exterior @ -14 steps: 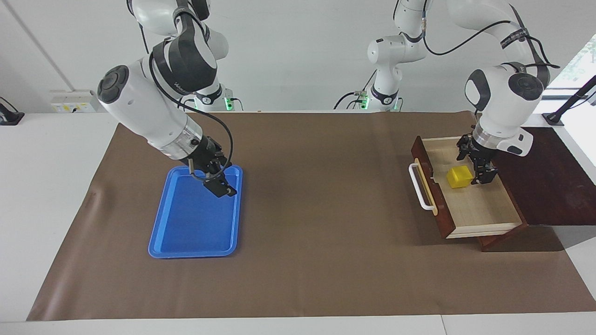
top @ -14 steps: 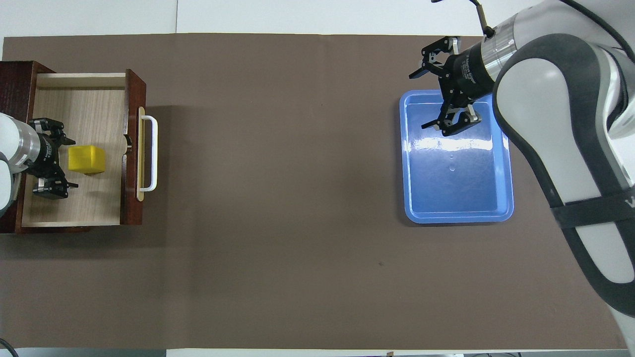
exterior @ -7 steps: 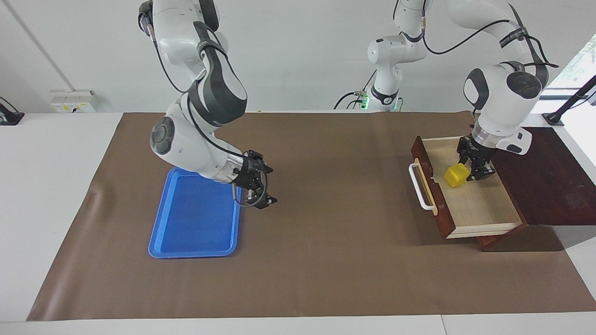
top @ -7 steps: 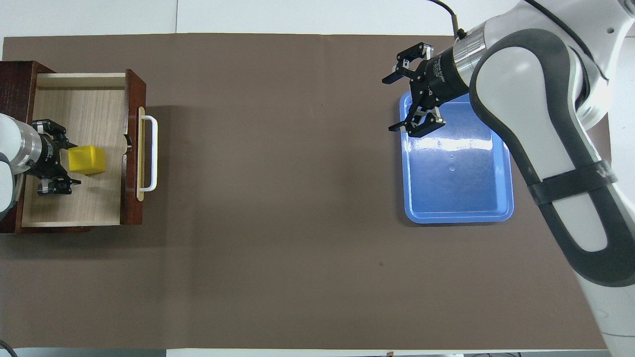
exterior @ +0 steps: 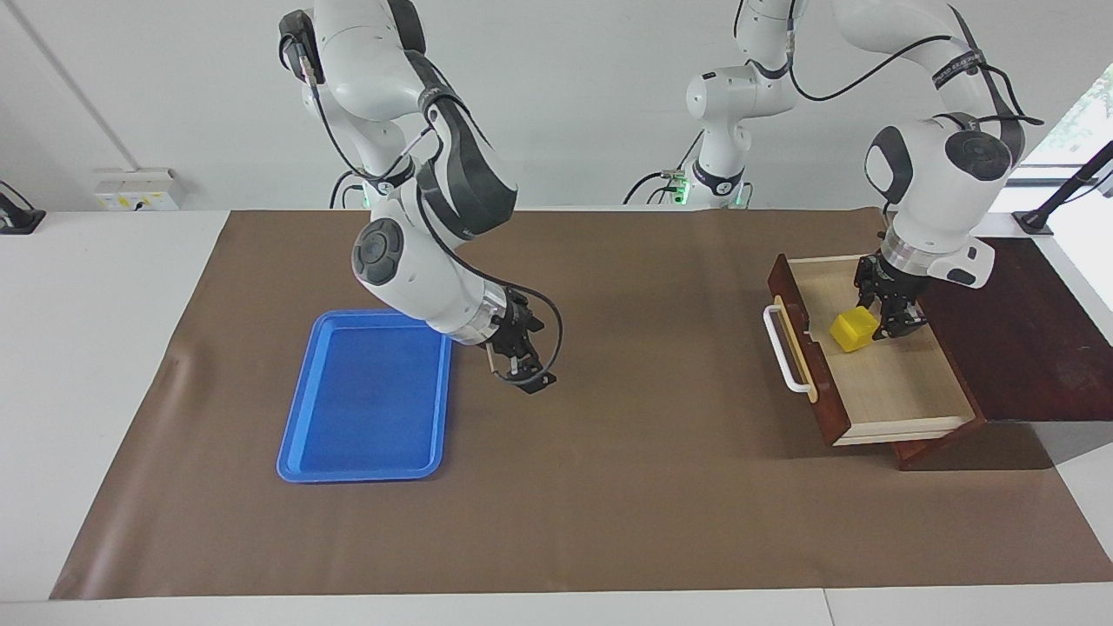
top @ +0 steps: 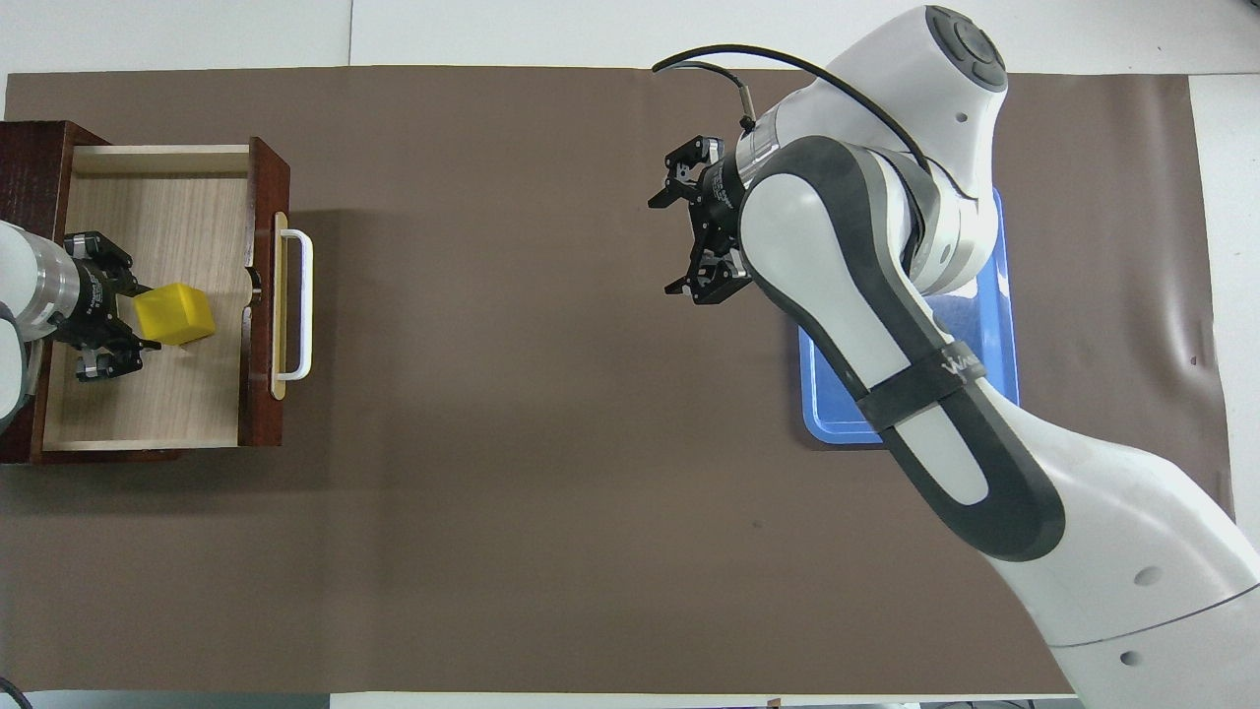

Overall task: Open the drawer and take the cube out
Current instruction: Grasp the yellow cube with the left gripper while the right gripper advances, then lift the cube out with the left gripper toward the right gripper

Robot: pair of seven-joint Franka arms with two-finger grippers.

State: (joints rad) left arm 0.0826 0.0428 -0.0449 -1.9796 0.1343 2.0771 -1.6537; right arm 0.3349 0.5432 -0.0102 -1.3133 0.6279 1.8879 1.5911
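Note:
The dark reddish-brown drawer [exterior: 904,387] stands pulled open at the left arm's end of the table, its white handle [exterior: 780,348] facing the table's middle. Inside it, over the light wood floor, is the yellow cube [exterior: 854,329], tilted. My left gripper [exterior: 880,318] reaches down into the drawer and is shut on the cube. In the overhead view the cube [top: 174,313] sits between the left gripper's [top: 133,317] fingertips inside the drawer [top: 177,197]. My right gripper [exterior: 526,369] hangs open over the brown mat beside the tray, holding nothing; from overhead the right gripper [top: 681,241] shows spread jaws.
A blue tray [exterior: 365,400] lies on the brown mat toward the right arm's end, with nothing in it; the right arm covers much of the tray [top: 832,394] in the overhead view. The dark cabinet top [exterior: 1026,339] adjoins the drawer.
The left gripper closed on the cube and tipped it a little. The right arm swung from over the tray out over the mat toward the table's middle.

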